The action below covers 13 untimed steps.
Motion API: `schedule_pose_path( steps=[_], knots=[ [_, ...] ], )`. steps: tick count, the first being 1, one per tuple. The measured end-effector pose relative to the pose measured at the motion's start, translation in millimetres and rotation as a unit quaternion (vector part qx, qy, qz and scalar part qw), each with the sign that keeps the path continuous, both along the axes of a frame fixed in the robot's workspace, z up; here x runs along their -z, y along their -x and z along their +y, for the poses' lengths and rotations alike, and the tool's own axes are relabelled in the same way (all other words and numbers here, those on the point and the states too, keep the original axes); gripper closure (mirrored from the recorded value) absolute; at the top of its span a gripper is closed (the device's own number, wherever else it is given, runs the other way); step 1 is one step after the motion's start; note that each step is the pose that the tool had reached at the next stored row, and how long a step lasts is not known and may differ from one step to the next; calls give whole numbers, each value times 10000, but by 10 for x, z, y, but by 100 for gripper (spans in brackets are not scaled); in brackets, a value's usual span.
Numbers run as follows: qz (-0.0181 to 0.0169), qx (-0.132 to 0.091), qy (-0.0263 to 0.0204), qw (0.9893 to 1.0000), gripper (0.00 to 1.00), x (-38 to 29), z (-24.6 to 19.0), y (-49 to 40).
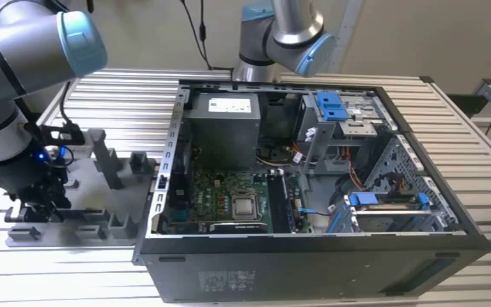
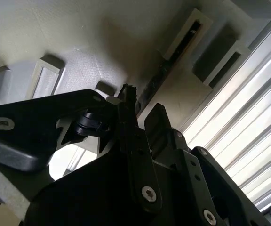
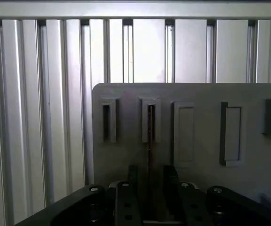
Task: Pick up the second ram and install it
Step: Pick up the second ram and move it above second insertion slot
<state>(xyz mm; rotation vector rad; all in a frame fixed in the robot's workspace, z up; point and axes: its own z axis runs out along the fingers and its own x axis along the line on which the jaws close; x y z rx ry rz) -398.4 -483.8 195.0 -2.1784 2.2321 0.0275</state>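
Your arm is working over the slatted table (image 1: 450,128). The open computer case (image 1: 314,272) lies well off to one side of the jaws, and the grey holder plate (image 3: 196,94) sits directly under them. That plate seems made to stand a stick on edge in a raised slot (image 3: 156,117), so its thin top edge faces straight up for a pinch from above. The gripper (image 3: 151,169) is low over the plate. In both wrist views its jaws stand part open with one finger on each side of the memory stick (image 3: 150,127). The stick sits upright in the slot and runs between them. You can see a sliver of gap on each side, so I judge it straddled, not clamped. The neighbouring slot (image 3: 106,121) beyond one jaw looks vacant, and the raised blocks (image 3: 185,132) beyond the other stand apart from the finger. The way straight up looks open.
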Motion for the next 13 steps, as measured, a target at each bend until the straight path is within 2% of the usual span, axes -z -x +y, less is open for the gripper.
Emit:
schedule_pose_path(
  steps=[2,4,5,6,13],
  knots=[
    [0,-4,0,10000,66,0,0,0],
    [0,-8,0,10000,79,0,0,0],
    [0,-10,0,10000,79,0,0,0],
    [0,-13,0,10000,85,0,0,0],
    [0,-46,0,10000,86,0,0,0]
  ],
)
